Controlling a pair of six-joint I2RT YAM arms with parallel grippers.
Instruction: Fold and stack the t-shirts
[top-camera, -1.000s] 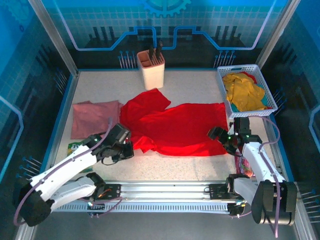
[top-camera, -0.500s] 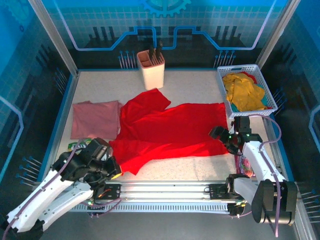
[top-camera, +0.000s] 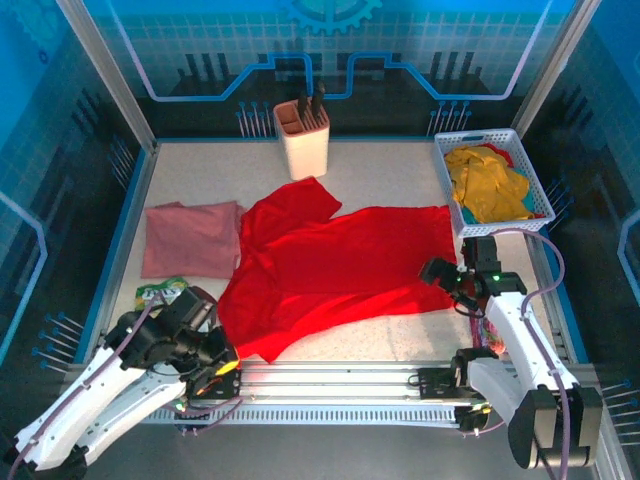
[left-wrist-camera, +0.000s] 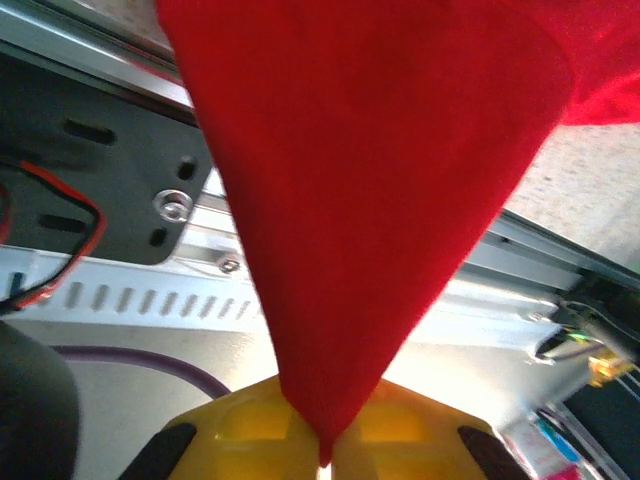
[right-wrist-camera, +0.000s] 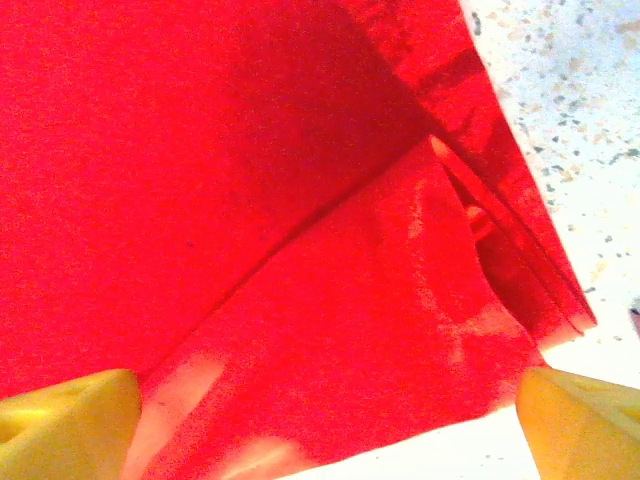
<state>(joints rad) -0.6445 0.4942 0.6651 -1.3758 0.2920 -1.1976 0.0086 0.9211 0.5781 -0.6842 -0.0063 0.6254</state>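
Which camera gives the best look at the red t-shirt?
The top external view: the whole red t-shirt lies spread out. The left wrist view shows one corner pinched by yellow fingers; the right wrist, a folded edge close up.

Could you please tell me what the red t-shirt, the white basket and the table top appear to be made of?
Red t-shirt: soft matte cloth; it drapes and creases.
Basket: probably rigid plastic, judging by its moulded lattice walls.
Table top: hard speckled surface, stone-look or laminate; cannot tell which.

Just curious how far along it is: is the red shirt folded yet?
Not folded: the red shirt lies mostly spread out, one corner pinched in the left claw.
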